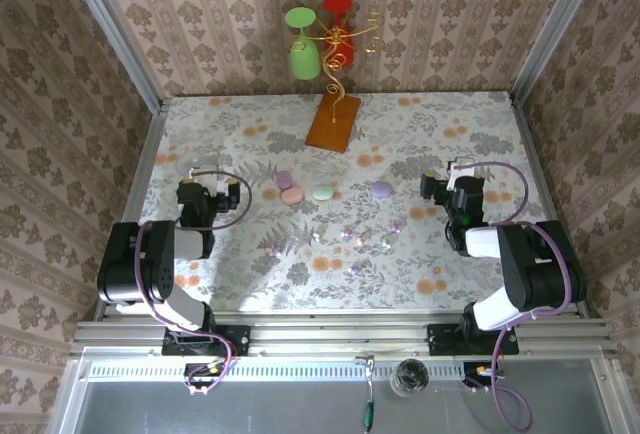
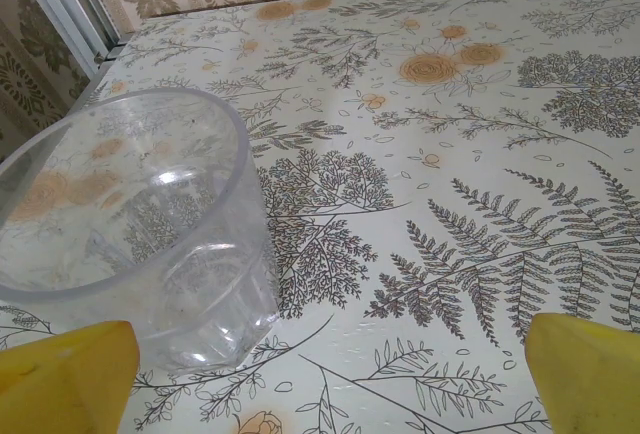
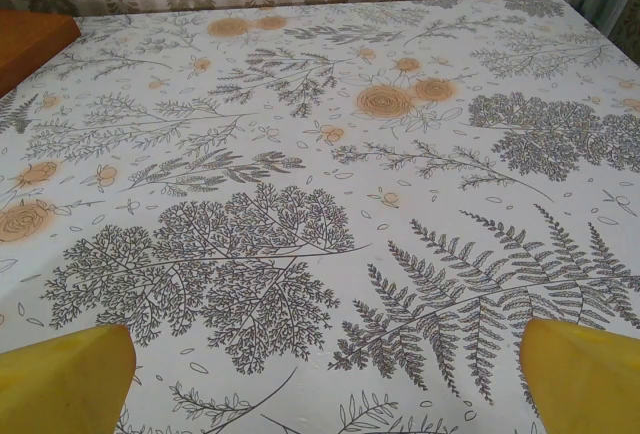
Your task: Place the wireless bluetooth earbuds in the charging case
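Left gripper [image 2: 325,379]: jaws spread wide with nothing between them, yellow fingertips [image 2: 60,379] at the bottom corners of the left wrist view. It sits over the left part of the tabletop [image 1: 440,264], pointing at the far edge. A clear plastic cup [image 2: 130,234] stands upright just ahead of it and to its left, near the left edge, clear of the fingers.

Right gripper [image 3: 325,379]: also fully released and empty, over bare cloth on the right part of the tabletop.

Earbuds [image 1: 347,234]: all loose on the cloth, scattered in a rough band across the middle, closer to the near edge, between the two arms. The leftmost bud [image 1: 275,250] lies right beside another. Another bud [image 1: 355,269] lies closest to the near edge. They're pale pink, purple and whitish, too small for more detail.

Cases: four in a rough row just beyond the buds, toward the far edge. The purple case [image 1: 284,179] is right against the peach case [image 1: 292,195], and the mint case [image 1: 323,193] is just right of those. The lavender case [image 1: 381,190] sits well apart further right. Can't tell from above whether the lids are open. Every bud lies apart from the cases.

Far edge, centre: a wire stand on a wooden base [image 1: 333,121], with a green glass [image 1: 303,49] and a red glass [image 1: 340,44] hanging upside down. A corner of the base shows at upper left in the right wrist view.
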Robot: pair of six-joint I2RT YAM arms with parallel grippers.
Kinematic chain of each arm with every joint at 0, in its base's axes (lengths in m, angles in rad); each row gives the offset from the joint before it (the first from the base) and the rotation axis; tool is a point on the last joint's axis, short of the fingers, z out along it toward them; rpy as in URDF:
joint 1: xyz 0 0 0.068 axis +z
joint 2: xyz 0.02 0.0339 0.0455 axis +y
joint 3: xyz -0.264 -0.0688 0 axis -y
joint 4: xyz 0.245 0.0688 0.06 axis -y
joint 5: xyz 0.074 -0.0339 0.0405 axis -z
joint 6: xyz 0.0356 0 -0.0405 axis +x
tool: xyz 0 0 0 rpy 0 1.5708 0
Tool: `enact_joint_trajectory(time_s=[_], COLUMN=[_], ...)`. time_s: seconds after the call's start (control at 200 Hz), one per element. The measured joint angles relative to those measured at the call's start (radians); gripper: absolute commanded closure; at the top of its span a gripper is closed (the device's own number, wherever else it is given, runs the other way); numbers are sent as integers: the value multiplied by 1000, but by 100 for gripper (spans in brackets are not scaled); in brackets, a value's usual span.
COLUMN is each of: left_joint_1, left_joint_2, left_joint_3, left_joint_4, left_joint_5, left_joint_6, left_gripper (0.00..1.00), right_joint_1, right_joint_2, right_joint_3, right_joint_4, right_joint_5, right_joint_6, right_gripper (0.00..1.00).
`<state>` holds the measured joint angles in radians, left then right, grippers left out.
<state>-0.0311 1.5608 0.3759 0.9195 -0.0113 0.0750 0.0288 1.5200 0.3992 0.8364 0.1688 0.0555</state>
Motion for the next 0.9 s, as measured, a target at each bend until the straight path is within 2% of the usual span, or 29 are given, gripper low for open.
enact_joint_trajectory(time_s=[0.895], left_joint_1=[15], left_joint_2=[0], left_joint_3=[0], left_joint_4=[-8], left_joint_5=[12], left_joint_6=[0], left_gripper=[0], right_joint_1=[0], right_joint_2=[0], right_joint_3=[0], right_joint_4=[6], right_joint_5=[-12], right_joint_6=[-1], right_gripper=[0])
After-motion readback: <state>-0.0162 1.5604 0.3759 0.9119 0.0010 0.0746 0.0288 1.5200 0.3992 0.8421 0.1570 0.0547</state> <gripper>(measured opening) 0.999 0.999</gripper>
